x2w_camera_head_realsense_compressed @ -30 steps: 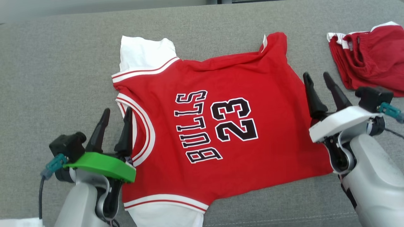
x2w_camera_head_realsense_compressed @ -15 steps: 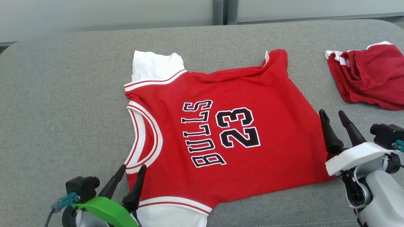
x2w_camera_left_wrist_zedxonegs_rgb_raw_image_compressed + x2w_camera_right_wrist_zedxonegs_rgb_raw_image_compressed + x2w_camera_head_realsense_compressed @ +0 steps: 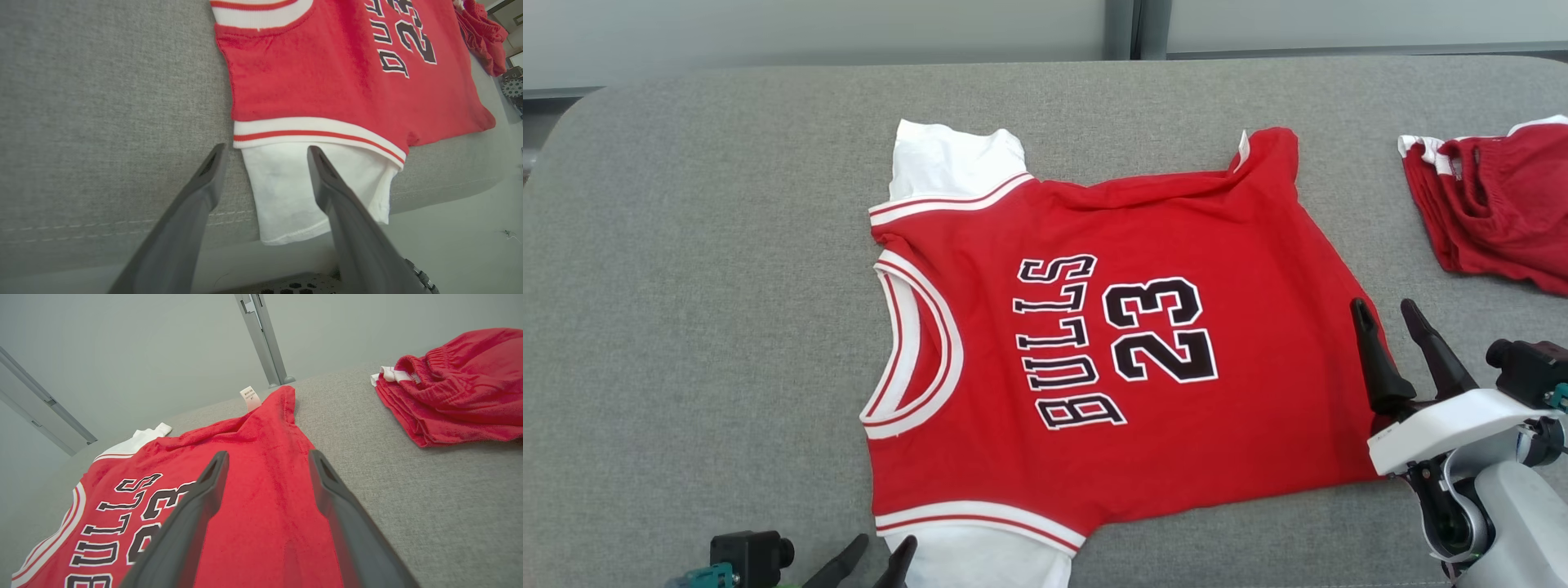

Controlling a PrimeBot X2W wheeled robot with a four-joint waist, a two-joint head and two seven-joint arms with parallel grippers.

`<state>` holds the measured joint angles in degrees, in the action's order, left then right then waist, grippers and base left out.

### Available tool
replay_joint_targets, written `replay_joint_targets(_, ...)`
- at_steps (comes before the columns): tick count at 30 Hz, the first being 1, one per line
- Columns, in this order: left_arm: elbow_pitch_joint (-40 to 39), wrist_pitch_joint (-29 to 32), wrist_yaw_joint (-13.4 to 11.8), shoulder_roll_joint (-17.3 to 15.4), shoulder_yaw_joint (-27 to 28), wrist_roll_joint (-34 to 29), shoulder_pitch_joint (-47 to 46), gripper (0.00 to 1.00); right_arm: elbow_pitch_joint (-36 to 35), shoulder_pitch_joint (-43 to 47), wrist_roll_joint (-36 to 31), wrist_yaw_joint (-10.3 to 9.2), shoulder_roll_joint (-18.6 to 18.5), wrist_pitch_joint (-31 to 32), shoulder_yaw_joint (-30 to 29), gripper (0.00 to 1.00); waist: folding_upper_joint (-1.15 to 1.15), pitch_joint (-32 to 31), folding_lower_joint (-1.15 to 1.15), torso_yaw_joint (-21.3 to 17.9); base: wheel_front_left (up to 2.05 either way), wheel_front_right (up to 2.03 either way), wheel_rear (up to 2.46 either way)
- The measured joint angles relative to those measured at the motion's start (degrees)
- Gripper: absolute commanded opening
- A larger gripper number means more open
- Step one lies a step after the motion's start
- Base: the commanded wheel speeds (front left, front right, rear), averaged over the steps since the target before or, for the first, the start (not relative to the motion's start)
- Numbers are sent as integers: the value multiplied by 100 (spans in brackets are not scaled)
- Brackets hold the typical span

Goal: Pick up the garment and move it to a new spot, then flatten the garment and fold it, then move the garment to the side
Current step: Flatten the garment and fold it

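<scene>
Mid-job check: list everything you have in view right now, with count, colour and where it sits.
jersey: one, red with black BULLS 23 lettering, spread flat mid-cushion, neckline toward the robot's left
sleeves: two, white, one at the jersey's far side, one at its near side by the cushion's front edge
care label: one, white, at the jersey's far hem corner
shorts: one, red with white trim, bunched at the far right
cushion: one, grey, under both garments
posts: two, grey metal, against the wall behind
left gripper: one, dark fingers, open, astride the near sleeve's edge
right gripper: one, dark fingers, open, at the jersey's hem side
</scene>
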<state>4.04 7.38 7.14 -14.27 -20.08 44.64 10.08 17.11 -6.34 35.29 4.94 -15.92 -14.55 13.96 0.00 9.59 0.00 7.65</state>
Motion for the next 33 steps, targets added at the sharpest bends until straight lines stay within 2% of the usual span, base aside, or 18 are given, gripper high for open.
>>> replay_joint_targets(5,-34,14,0,0,64,67,-10,100,-49,-1,0,-14,0,60,10,100,0,81,0,-96,0,0,0)
replay_joint_targets(13,97,24,-1,-24,243,104,-17,100,-26,119,29,-145,-35,156,-49,100,0,198,0,-295,0,0,0)
replay_joint_targets(20,267,75,-2,21,219,140,-176,100,37,214,111,-149,-30,216,-88,100,0,301,0,-379,0,0,0)
replay_joint_targets(21,281,76,-2,32,216,143,-205,84,60,222,125,-149,-25,254,-85,100,0,307,0,-385,0,0,0)
replay_joint_targets(22,281,76,-2,32,216,143,-205,51,60,222,125,-149,-25,254,-85,100,0,307,0,-385,0,0,0)
replay_joint_targets(23,286,80,-2,43,188,143,-262,23,127,226,186,-149,-23,309,-69,100,0,319,0,-396,0,0,0)
replay_joint_targets(24,286,80,-2,43,188,143,-262,0,127,226,186,-149,-23,309,-69,100,0,319,0,-396,0,0,0)
replay_joint_targets(33,107,-140,-2,115,166,98,-557,0,327,362,311,-154,-25,358,-144,100,0,360,0,-425,0,0,0)
